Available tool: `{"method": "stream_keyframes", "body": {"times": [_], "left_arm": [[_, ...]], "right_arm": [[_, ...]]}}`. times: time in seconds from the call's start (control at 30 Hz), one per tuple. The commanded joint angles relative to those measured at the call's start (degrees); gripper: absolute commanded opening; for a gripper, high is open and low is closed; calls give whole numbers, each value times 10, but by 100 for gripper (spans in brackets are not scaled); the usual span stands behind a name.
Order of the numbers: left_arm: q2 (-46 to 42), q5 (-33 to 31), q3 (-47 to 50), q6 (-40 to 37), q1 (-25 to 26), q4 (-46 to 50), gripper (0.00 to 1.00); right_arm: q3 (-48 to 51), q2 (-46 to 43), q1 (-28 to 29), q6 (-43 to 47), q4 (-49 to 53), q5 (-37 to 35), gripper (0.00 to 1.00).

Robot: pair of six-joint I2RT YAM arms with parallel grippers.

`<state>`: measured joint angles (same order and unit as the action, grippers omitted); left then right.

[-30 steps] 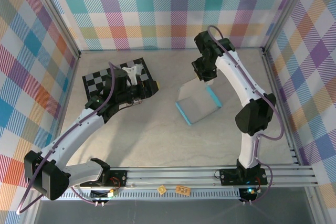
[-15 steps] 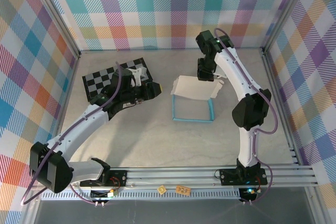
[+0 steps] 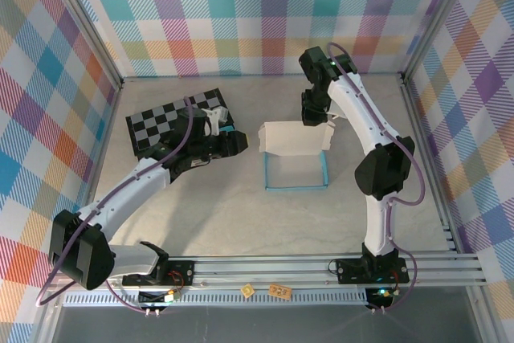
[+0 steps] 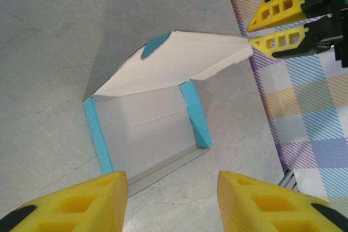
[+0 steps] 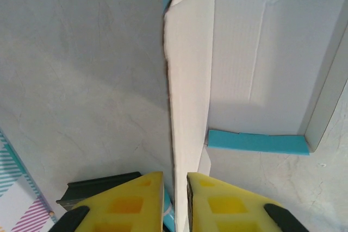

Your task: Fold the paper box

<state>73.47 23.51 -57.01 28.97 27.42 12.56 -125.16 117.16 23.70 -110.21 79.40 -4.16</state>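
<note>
The paper box [image 3: 295, 168] lies on the table as a shallow turquoise-edged tray with a whitish inside [image 4: 142, 126]. Its long white flap [image 3: 292, 139] stands raised along the far side. My right gripper [image 3: 319, 120] is slightly open at the right end of that flap; in the right wrist view the yellow fingers [image 5: 209, 202] stand apart around the flap's edge [image 5: 187, 91]. My left gripper [image 3: 243, 143] hovers just left of the box, open and holding nothing. Its yellow fingertips [image 4: 73, 202] frame the box's near corner in the left wrist view, where the right gripper [image 4: 261, 32] is parted at the flap's tip.
A black-and-white checkered board [image 3: 165, 122] lies at the back left, under the left arm. Two small cards [image 3: 249, 289] sit on the front rail. Plaid walls [image 3: 257, 14] and metal frame posts close in the table on three sides.
The right gripper has swung the box from a tilted pose to lie square on the table, the flap lifted. The left gripper has moved down a little.
</note>
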Motion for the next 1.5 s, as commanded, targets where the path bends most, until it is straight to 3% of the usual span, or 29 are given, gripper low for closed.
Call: {"method": "stream_keyframes", "body": {"times": [0.0, 0.1, 0.27, 0.37, 0.4, 0.53, 0.6, 0.67, 0.73, 0.83, 0.93, 1.0, 1.23, 1.47], "left_arm": [[3, 3, 7, -12, -7, 3, 46], [2, 2, 5, -13, -8, 5, 46], [21, 2, -16, -29, -7, 28, 48], [59, 9, -57, -61, -7, 90, 51], [71, 9, -72, -73, -7, 106, 52], [125, 7, -142, -137, -7, 183, 56], [158, 16, -174, -166, -7, 213, 56], [189, 21, -194, -185, -7, 227, 57], [211, 11, -200, -195, -7, 220, 57], [229, -2, -198, -198, -7, 190, 57], [244, -15, -185, -202, 2, 150, 57], [251, -23, -171, -201, 7, 113, 57], [285, -35, -157, -169, 12, 18, 56], [317, -35, -169, -165, 16, -3, 54]], "right_arm": [[-7, -9, 4, 18, 30, -8, 20], [-20, -14, 5, 37, 31, -21, 21], [-64, -32, 5, 143, 18, -96, 36], [-62, -65, 1, 299, -37, -142, 47], [-43, -83, -2, 391, -84, -139, 51], [76, -160, -44, 735, -263, 70, 63], [113, -179, -74, 821, -248, 144, 63], [159, -194, -100, 887, -211, 150, 60], [266, -240, -116, 947, -241, 128, 59], [437, -317, -136, 986, -349, 122, 59], [592, -390, -159, 996, -503, 194, 59], [645, -398, -167, 1001, -556, 216, 58], [661, -343, -177, 1033, -597, 195, 54], [648, -292, -183, 1060, -601, 223, 53]]}}
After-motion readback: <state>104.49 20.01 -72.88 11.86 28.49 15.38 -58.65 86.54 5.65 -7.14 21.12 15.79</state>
